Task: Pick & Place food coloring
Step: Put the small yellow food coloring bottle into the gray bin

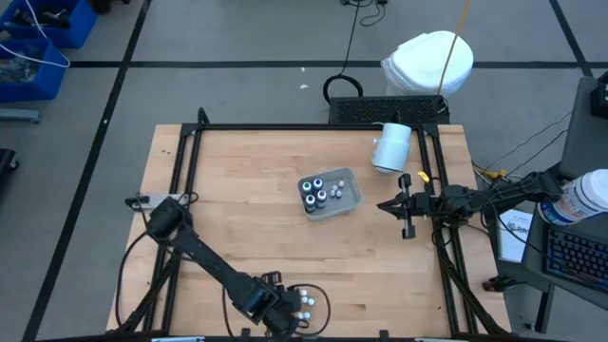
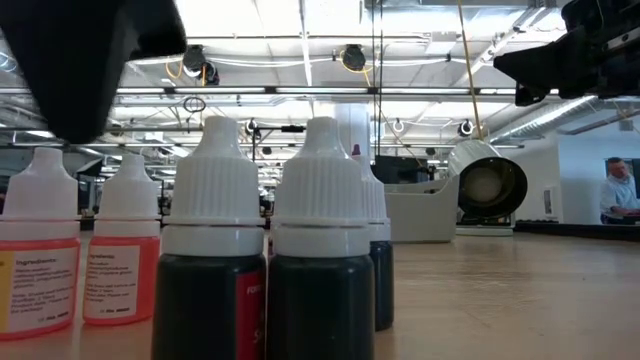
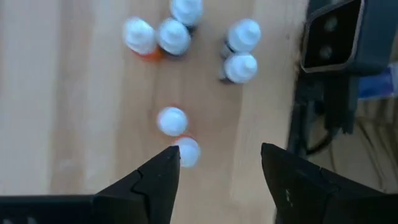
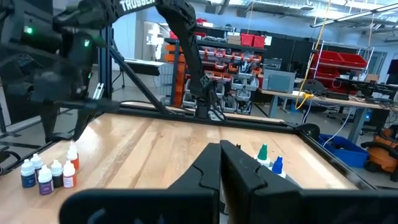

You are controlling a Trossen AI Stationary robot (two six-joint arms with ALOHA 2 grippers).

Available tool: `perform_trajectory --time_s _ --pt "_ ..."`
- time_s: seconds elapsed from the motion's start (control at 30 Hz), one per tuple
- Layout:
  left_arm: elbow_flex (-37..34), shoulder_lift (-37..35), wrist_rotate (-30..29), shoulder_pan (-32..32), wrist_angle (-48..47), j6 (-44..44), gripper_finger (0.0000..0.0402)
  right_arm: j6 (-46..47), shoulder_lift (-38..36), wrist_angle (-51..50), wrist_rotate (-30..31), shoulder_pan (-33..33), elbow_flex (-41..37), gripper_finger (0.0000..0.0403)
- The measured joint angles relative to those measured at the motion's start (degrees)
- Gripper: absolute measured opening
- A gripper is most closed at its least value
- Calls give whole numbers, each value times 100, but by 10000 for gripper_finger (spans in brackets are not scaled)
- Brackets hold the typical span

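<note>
Bottles (image 3: 173, 35), seven, stand under the part-open left claw (image 3: 219, 163); tray (image 1: 347, 200) contents unclear; right claw (image 4: 221, 163) is closed.

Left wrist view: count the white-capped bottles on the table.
7 white-capped bottles: three clustered together, a pair beside them, and two closer to the open left gripper. Others may sit outside this view.

The high view looks straight down on the whole table (image 1: 247, 228). The low view sits at surface level, very close to the dropper bottles (image 2: 215, 250) at the near edge, which the left wrist view also sees from above.
</note>
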Motion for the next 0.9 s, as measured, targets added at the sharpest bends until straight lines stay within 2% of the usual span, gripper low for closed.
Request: perform_trajectory --time_s 0.53,0.9 --pt "-4 225 27 22 -11 90 230 0 -2 -13 1 -2 2 0" --pt "-4 380 99 62 7 484 230 -2 -2 -15 2 -2 2 0"
